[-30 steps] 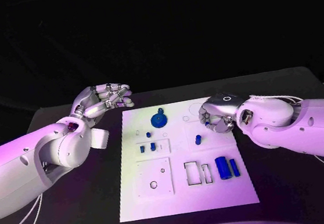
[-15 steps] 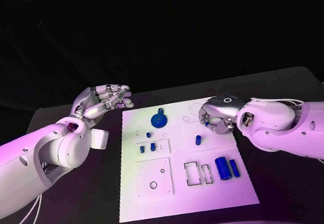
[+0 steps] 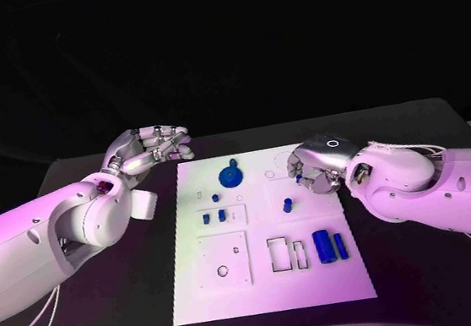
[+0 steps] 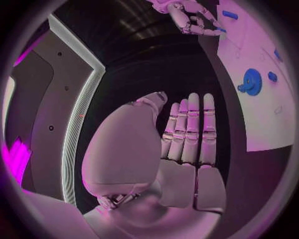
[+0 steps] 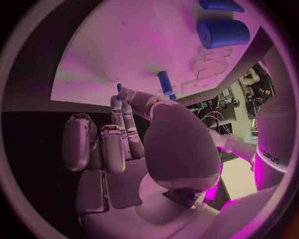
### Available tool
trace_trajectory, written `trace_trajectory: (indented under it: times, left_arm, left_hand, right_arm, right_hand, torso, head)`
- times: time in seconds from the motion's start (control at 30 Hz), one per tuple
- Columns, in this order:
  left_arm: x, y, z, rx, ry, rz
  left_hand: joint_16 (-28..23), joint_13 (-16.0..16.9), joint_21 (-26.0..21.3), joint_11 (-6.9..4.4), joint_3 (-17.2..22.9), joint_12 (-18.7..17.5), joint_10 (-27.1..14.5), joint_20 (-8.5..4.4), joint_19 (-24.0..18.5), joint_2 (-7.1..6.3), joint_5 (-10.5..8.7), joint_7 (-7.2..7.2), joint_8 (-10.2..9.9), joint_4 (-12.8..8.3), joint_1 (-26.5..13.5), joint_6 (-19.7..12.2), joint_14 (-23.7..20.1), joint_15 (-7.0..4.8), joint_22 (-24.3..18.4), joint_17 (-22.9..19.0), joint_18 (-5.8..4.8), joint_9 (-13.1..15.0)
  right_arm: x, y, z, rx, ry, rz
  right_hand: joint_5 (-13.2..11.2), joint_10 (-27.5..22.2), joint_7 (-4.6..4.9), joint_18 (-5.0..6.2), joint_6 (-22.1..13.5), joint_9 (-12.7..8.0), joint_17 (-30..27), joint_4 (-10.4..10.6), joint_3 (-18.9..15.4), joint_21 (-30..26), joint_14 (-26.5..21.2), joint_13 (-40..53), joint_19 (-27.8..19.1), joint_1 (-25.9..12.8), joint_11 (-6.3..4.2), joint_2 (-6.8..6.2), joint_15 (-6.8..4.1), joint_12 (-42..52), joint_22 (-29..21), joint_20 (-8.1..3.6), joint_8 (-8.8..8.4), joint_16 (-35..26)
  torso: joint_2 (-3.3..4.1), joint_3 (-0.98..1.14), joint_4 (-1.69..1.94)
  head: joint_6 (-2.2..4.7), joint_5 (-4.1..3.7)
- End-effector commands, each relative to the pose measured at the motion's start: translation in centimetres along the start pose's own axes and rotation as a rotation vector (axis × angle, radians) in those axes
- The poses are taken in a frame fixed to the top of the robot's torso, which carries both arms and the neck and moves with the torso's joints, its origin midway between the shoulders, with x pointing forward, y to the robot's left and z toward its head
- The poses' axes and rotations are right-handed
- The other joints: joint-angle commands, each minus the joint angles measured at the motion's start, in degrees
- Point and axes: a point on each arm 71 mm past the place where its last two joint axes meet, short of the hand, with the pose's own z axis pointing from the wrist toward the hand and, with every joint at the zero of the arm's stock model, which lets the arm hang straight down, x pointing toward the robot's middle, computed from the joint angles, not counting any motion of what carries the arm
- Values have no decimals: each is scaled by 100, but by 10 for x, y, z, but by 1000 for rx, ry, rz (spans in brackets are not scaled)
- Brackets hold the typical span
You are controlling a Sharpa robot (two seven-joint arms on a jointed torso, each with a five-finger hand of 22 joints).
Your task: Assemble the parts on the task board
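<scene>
White task board (image 3: pixel 271 294) has small blue parts (image 3: pixel 324 244) dotted around; right hand (image 3: pixel 315 170) pinches a little blue peg (image 5: pixel 119 88), left hand (image 3: pixel 153 147) curled on nothing.

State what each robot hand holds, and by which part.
Right robot hand pinches a small blue part at its fingertips; grip point hidden. Left robot hand holds nothing.

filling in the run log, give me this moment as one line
left hand: empty, off task board | right hand: pinches small blue part over board | two blue cylinders: lying on board
</scene>
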Motion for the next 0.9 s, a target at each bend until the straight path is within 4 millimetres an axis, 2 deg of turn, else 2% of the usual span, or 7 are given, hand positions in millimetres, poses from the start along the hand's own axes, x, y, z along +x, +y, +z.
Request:
trace_trajectory:
  times: [0.03, 0.27, 0.43, 0.57, 0.7, 0.8, 0.9]
  left_arm:
    - [1, -1, 0, 2, 15, -4]
    - [1, 0, 0, -2, 15, -6]
    - [2, 0, 1, -2, 15, -10]
    - [3, 1, 2, -3, 14, -15]
    - [3, 1, 2, -3, 13, -19]
    - [5, 2, 3, -7, 13, -23]
    - [6, 3, 4, -12, 12, -28]
  left_hand:
    - [-38, -9, -36, 3, -5, -25, -63, -11, 38, 13, 37, 45, -34, -29, 54, 8, 4, 46, -7, 11, 55, -9]
    - [-52, -11, -45, 12, -7, -36, -82, -8, 40, 11, 36, 56, -43, -27, 53, -5, 5, 52, -12, 18, 54, -12]
    - [-59, -11, -49, 17, -8, -41, -91, -7, 41, 11, 36, 62, -48, -26, 52, -12, 6, 55, -15, 22, 54, -14]
    - [-63, -11, -52, 19, -7, -43, -95, -7, 42, 13, 37, 64, -51, -26, 53, -15, 7, 57, -17, 24, 54, -15]
    - [-63, -11, -52, 19, -7, -43, -95, -7, 42, 13, 37, 64, -51, -26, 53, -15, 7, 57, -17, 24, 54, -15]
    - [-65, -11, -53, 20, -6, -44, -97, -7, 43, 15, 37, 65, -51, -26, 53, -16, 8, 57, -18, 26, 54, -15]
    - [-69, -10, -56, 20, -1, -43, -98, -7, 46, 25, 40, 65, -50, -27, 59, -13, 12, 57, -20, 30, 55, -14]
  right_arm:
    - [-8, 0, -1, 4, -38, 4]
    - [-20, 15, -5, -28, -56, 55]
    - [-26, 40, -4, -92, -74, 94]
    - [-28, 70, -1, -169, -85, 129]
    - [-26, 91, 2, -224, -81, 157]
    - [-20, 105, 4, -257, -70, 183]
    - [-11, 117, 6, -283, -55, 207]
  right_hand:
    - [26, 176, 6, -39, 41, 9, 385, -14, 9, 40, 372, 81, 38, 194, -125, 189, -53, 43, 669, 11, 6, 21]
    - [27, 176, 6, -39, 43, 9, 386, -15, 8, 40, 373, 82, 37, 184, -125, 185, -53, 40, 671, 11, 5, 21]
    - [31, 172, 8, -38, 43, 9, 386, -12, 8, 38, 373, 82, 34, 170, -123, 187, -52, 35, 672, 12, 2, 22]
    - [39, 160, 11, -33, 36, 6, 382, -13, 14, 20, 372, 81, 23, 153, -121, 192, -50, 23, 664, 13, -6, 21]
    - [41, 158, 12, -32, 34, 6, 378, -12, 15, 16, 371, 81, 21, 149, -120, 193, -50, 20, 663, 13, -8, 20]
    - [52, 151, 17, -35, 30, 5, 354, -12, 8, 27, 366, 82, 25, 126, -116, 188, -47, 11, 671, 15, -15, 10]
    - [54, 150, 18, -34, 29, 5, 351, -11, 6, 26, 366, 82, 24, 121, -116, 187, -47, 10, 671, 16, -15, 9]
  torso:
    - [1, -1, -2]
    - [-1, 1, -6]
    - [0, 7, -2]
    - [-3, 2, 7]
    - [-10, -9, 0]
    - [-12, -8, 5]
    - [1, -2, 5]
  head:
    - [10, -3]
    - [1, 24]
    - [-14, 91]
    - [-39, 161]
    - [-50, 234]
    - [-69, 260]
    - [-74, 332]
